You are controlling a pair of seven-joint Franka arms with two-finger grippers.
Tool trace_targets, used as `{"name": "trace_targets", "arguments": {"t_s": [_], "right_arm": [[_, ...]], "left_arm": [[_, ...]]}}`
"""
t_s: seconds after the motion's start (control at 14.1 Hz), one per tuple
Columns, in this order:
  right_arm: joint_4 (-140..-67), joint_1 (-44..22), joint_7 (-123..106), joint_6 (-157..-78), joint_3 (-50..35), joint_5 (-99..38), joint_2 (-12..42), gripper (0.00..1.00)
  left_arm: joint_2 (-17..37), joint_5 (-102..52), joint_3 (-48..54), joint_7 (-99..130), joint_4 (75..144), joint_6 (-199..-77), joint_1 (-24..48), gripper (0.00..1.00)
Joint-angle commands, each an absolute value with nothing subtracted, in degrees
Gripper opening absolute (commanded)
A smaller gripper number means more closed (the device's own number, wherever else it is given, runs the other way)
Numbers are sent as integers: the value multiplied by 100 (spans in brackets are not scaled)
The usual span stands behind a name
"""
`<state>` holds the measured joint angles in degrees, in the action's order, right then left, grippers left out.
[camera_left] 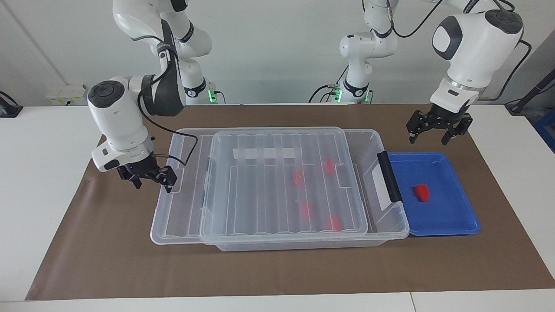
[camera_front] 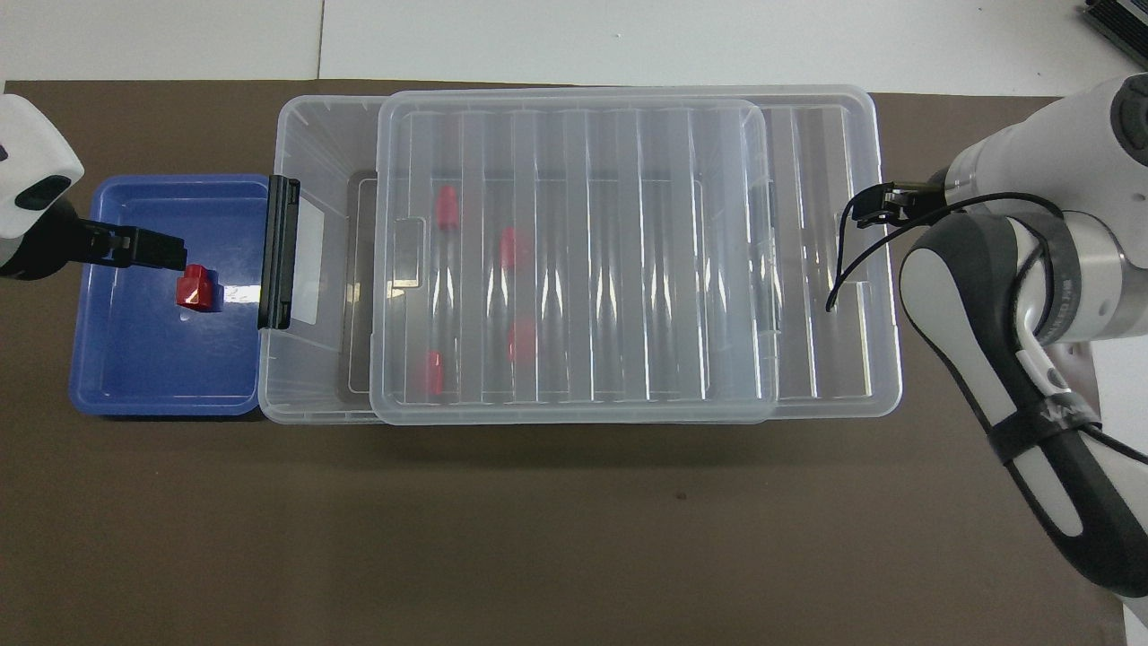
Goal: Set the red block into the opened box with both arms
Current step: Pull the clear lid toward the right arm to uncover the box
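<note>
Frankly, the biggest worry is the box [camera_left: 303,246] itself. It sits on the brown mat [camera_left: 282,273] over the tabletop [camera_left: 43,195], and a tug on its lid [camera_left: 260,208] could drag the whole bin against the blue tray [camera_left: 472,221] touching its handle end.

The lid lies offset toward the right arm's end, overhanging the box there. That leaves only a narrow gap beside the black handle [camera_left: 389,177]. If it tips off that end, or the gap stays this slim, a block dropped from above could land on the lid.

The right claw [camera_left: 152,184] is at the lid's overhanging lip with jaws wide, one finger seemingly hooked on it. That hook could slip.

The left claw [camera_left: 428,138], also spread wide and empty, hangs high over the tray. The red block [camera_left: 421,192] lies loose in the tray's middle, below the claw and apart from it. A skewed descent could knock it aside.
</note>
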<state>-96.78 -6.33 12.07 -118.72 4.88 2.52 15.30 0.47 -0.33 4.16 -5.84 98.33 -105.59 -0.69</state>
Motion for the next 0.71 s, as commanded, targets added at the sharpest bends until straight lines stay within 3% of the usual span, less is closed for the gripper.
{"name": "trace_targets", "arguments": {"t_s": [0.0, 0.28, 0.64], "right_arm": [[-9703, -493, 1187, -11777, 466, 431, 1503, 100], [-9694, -422, 1178, -11777, 466, 667, 1494, 100], [-9677, -290, 1178, -11681, 475, 703, 1468, 100]], "left_arm": [[-150, -79, 360, -843, 10037, -10677, -96, 100], [-53, -62, 360, -853, 10081, -11074, -483, 100], [474, -53, 343, -800, 10457, -12134, -834, 100]]}}
